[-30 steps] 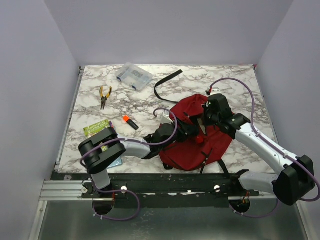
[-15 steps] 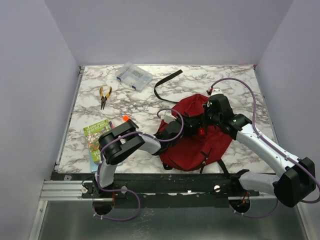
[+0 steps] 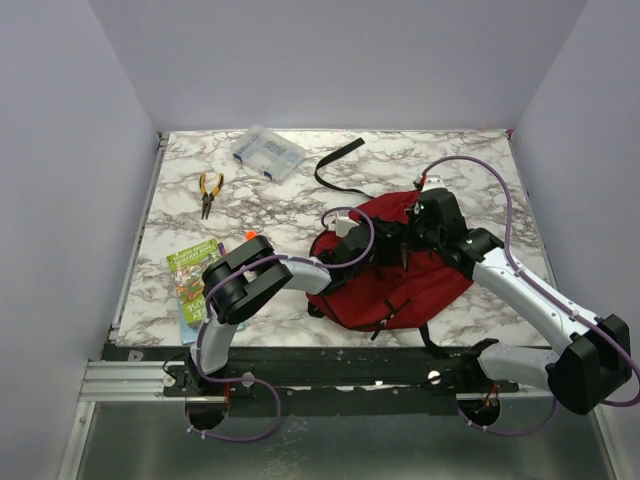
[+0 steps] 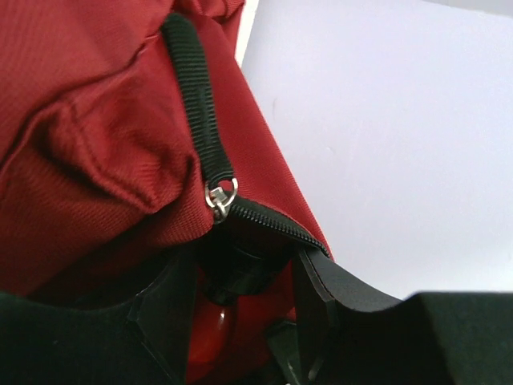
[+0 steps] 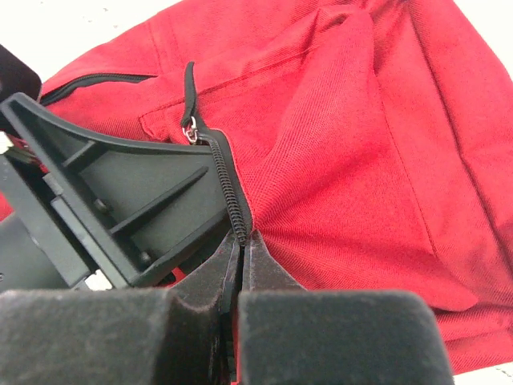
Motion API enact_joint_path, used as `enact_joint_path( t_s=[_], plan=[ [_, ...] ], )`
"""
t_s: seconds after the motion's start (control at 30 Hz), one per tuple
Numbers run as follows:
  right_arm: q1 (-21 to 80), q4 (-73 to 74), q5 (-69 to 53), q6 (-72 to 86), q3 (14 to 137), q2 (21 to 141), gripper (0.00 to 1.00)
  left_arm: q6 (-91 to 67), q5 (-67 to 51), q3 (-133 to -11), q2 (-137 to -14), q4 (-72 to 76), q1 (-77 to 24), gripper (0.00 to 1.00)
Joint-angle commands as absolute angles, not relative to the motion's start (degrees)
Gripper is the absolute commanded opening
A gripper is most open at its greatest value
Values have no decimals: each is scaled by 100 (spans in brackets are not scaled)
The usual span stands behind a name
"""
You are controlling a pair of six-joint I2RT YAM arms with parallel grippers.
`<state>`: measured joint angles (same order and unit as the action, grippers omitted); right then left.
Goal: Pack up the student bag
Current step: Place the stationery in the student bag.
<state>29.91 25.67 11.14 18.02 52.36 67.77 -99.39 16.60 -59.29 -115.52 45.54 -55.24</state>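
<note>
Pinching zip edge of dark red fabric backpack (image 3: 400, 285), right gripper (image 5: 242, 241) shut, likely bracing opening; left gripper (image 4: 240, 282) half-closed around dark round item (image 4: 236, 263).

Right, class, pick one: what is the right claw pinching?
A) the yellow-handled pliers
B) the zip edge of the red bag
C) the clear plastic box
B: in the right wrist view the right claw is shut on the zip of the red bag.
</note>
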Motion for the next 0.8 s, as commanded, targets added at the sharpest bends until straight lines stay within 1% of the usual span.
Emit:
enact_joint_path(
  t_s=[0.0,0.03,0.1,0.33,0.4,0.43,0.5,0.53,0.77],
  plan=[
    [3028,2315,1081,1836,5278,6694,1,-10603,1369,-6108,-11607,3665,-5517,19],
    [3032,2320,1084,1836,5279,6696,1,-10632,1265,-6138,-11581,3505,-5519,25],
    [3028,2317,1081,1837,5278,6693,1,-10627,1088,-6173,-11537,3246,-5520,31],
    [3032,2304,1063,1835,5269,6722,1,-10599,777,-6146,-11373,2985,-5520,47],
    [3032,2294,1072,1835,5268,6720,1,-10633,748,-6090,-11314,2941,-5520,48],
    [3032,2294,1070,1835,5262,6719,1,-10656,739,-6066,-11282,2920,-5520,50],
    [3031,2311,1078,1835,5269,6724,1,-10704,697,-6026,-11222,2864,-5520,62],
    [3032,2316,1084,1837,5265,6717,1,-10712,664,-6012,-11192,2857,-5520,64],
    [3029,2336,1104,1833,5288,6719,1,-11039,400,-5894,-11080,2856,-5512,66]
  ],
)
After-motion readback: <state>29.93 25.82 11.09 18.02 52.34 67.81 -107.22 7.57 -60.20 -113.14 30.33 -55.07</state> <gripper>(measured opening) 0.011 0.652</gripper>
